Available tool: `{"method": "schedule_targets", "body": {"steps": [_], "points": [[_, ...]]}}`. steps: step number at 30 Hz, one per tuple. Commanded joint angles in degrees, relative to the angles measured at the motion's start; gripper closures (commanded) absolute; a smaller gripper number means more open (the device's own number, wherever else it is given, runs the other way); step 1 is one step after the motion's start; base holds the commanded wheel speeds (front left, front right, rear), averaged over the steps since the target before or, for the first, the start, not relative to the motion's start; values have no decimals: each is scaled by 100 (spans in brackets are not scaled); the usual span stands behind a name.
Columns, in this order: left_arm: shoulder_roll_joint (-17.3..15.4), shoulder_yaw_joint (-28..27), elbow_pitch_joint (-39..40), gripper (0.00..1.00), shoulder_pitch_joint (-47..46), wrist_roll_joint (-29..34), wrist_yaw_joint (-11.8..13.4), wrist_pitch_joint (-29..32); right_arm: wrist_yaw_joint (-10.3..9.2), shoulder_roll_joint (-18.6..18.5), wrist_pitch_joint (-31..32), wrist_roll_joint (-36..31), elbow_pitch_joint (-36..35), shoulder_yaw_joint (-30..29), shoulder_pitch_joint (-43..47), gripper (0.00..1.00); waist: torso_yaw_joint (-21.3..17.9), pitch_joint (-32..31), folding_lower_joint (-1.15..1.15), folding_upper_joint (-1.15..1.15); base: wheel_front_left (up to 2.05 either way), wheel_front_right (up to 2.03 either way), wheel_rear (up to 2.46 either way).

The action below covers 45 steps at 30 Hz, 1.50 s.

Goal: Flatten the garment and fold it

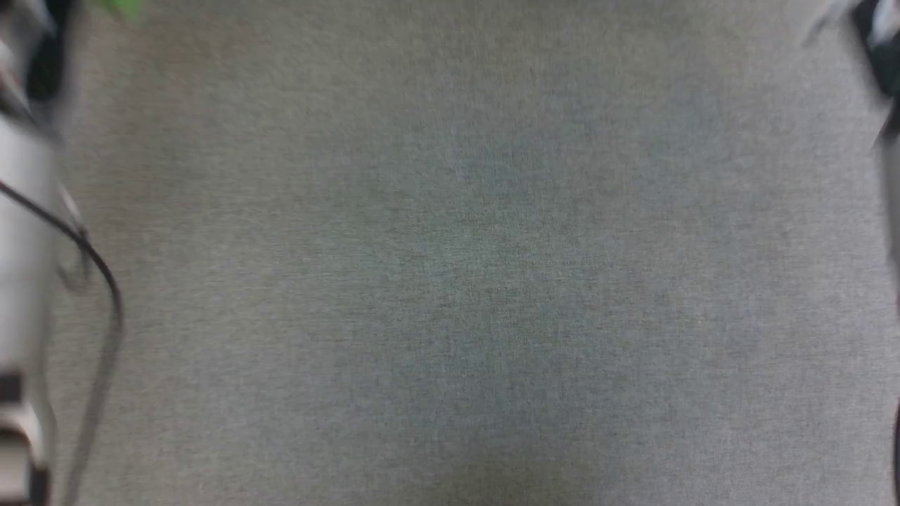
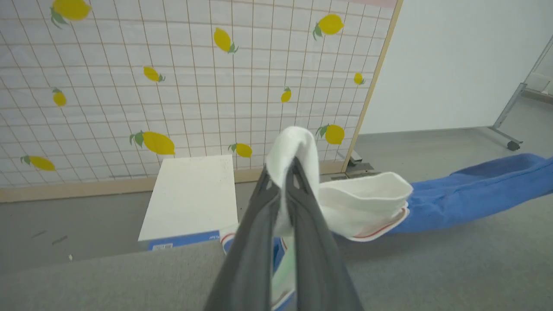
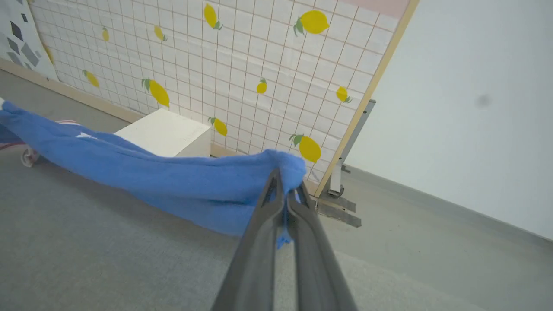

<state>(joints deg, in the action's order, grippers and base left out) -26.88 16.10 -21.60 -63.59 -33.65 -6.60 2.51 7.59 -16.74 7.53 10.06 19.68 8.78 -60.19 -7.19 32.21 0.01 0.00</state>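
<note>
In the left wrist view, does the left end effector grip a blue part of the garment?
No, the left end effector is shut on a white part of the garment; the blue lies farther right.

No readable text or labels.

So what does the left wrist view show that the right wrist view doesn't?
Left wrist view: the left tool shut on the white band of the garment, plus a wheeled metal leg. Right wrist view: the right tool shut on a blue end, plus a grey-patterned panel. Both: the lemon-print screen, white box and the garment stretched above the grey surface.
</note>
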Motion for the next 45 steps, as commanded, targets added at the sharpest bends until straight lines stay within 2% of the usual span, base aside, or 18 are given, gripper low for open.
{"method": "schedule_targets", "body": {"steps": [1,5,6,10,12,17,23,27,30,34,38,39,45], "points": [[-80,95,21,100,470,-134,-55,-18,-10,-52,-4,156,4,72,358,100,229,-526,-1,0,0,0,0],[-152,400,235,100,1749,-534,-78,91,-10,-188,47,464,-88,146,1279,100,352,-1022,-1,0,0,0,0],[-217,528,518,100,2761,-857,-82,231,-10,-290,141,597,-199,123,2014,100,416,-1367,-1,0,0,0,0],[-315,682,891,100,3940,-1107,-27,419,-10,-344,240,678,-394,-8,2919,100,484,-1724,-1,0,0,0,0],[-314,720,1101,100,4489,-1258,88,501,-10,-311,317,725,-522,-158,3384,100,516,-1873,-1,0,0,0,0],[-373,727,1641,100,5739,-1487,586,623,-10,-109,621,653,-944,-655,4499,100,549,-2146,-1,0,0,0,0],[-446,745,2191,100,6759,-1596,1062,696,-10,131,1112,499,-1537,-1217,5580,100,590,-2267,-1,0,0,0,0],[-455,782,2432,100,7163,-1623,1287,739,-10,280,1444,433,-1825,-1402,6114,100,588,-2271,-1,0,0,0,0],[-496,806,2560,100,7241,-1438,1409,628,-10,432,1419,401,-2010,-1540,6381,100,593,-2252,-1,0,0,0,0],[-404,853,2656,100,7046,-870,1445,-44,-10,606,895,341,-2148,-1475,6523,100,596,-2208,-1,0,0,0,0],[-156,924,2533,100,6695,-337,1533,-733,-10,822,287,251,-2041,-1427,6515,100,598,-2148,-1,0,0,0,0],[-33,892,2397,100,6376,-119,1540,-1118,-10,877,-97,107,-1980,-1393,6408,100,585,-2105,-1,0,0,0,0],[78,934,2044,100,5562,207,1452,-1345,-10,801,-329,-14,-1838,-1319,5964,100,543,-1895,-1,0,0,0,0]]}}
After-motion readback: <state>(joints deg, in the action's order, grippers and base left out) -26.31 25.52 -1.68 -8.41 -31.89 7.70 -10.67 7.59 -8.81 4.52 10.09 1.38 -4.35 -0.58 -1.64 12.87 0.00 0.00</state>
